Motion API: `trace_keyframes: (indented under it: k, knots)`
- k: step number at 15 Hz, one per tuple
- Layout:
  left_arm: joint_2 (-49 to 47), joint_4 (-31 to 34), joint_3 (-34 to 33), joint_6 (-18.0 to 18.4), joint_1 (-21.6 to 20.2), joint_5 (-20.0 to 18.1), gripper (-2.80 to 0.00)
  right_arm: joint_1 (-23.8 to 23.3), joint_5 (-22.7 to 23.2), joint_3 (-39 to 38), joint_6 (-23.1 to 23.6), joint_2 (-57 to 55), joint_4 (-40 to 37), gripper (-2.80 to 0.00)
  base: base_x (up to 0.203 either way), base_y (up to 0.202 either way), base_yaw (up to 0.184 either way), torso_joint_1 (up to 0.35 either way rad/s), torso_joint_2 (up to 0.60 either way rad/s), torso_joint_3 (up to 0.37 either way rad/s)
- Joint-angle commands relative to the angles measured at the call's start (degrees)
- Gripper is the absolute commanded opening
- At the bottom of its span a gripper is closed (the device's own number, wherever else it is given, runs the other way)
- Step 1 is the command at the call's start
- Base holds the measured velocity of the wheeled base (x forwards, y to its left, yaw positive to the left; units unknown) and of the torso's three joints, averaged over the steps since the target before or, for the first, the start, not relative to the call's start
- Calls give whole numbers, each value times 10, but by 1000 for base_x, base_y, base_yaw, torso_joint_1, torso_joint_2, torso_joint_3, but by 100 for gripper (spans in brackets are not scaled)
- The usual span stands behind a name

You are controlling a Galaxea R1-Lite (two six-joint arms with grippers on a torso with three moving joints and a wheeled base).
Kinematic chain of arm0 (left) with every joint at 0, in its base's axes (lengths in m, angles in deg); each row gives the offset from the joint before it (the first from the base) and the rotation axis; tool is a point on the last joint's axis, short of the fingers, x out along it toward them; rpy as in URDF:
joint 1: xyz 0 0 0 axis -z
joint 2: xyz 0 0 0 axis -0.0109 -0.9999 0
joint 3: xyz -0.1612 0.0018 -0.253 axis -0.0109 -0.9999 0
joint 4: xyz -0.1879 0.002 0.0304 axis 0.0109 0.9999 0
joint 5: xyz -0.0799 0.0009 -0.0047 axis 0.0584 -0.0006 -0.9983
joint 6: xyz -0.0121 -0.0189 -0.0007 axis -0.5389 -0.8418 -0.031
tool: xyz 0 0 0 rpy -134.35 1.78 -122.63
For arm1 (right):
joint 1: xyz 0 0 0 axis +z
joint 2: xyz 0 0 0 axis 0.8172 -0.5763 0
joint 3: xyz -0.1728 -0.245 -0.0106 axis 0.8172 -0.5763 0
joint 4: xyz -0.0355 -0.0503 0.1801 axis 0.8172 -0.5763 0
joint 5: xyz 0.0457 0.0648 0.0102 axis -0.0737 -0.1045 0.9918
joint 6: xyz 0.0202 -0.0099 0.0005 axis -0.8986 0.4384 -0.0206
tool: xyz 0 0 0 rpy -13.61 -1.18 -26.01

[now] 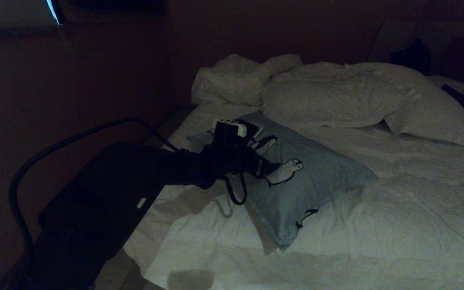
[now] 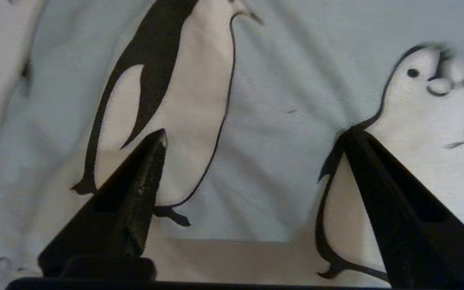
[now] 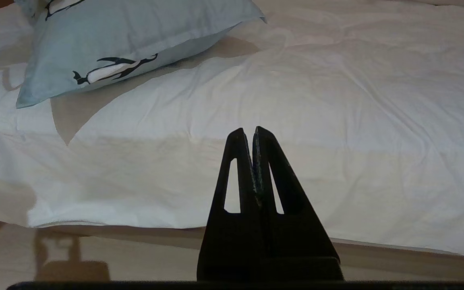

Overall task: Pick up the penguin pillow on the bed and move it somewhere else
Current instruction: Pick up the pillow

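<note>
Pale blue-grey cotton printed with black-and-white penguins: the penguin pillow (image 1: 312, 181) lies flat on the bed (image 1: 397, 225), toward its left side, one corner pointing at the near edge and the far end reaching up toward the heaped white pillows (image 1: 336, 96). My left gripper (image 2: 256, 137) is right over its middle, fingers (image 2: 143, 189) spread wide with nothing between them; each tip sits over a printed penguin, and I cannot tell whether the tips touch the cloth. From the head view my left arm (image 1: 143, 173) reaches in from the left across the bed's edge, its dark cable (image 1: 75, 141) looping behind. The rumpled white duvet (image 3: 296, 100) spreads out around the pillow and to the right. My right gripper (image 3: 253, 133) hangs low near the bed's near edge, well apart from the pillow, its fingers pressed together on nothing, pointing across the duvet.
</note>
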Motion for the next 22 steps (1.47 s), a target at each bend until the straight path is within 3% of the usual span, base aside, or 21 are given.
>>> trace_keyframes:
  k: [1,6,13,14,22]
  knots:
    - [-34,-1,14,2,0,2,0,0,0,0,0,-1,0,-280,0,0,0,0,0,0]
    - [-103,0,42,5,0,12,0,0,0,0,0,-1,0,-280,0,0,0,0,0,0]
    - [-127,8,43,4,0,14,0,0,0,0,0,-1,0,-280,0,0,0,0,0,0]
    - [-127,8,43,4,0,14,-280,0,0,0,0,-1,0,-280,0,0,0,0,0,0]
    - [-107,8,38,2,0,13,-280,0,-1,0,0,-1,-1,-280,0,0,0,0,0,0]
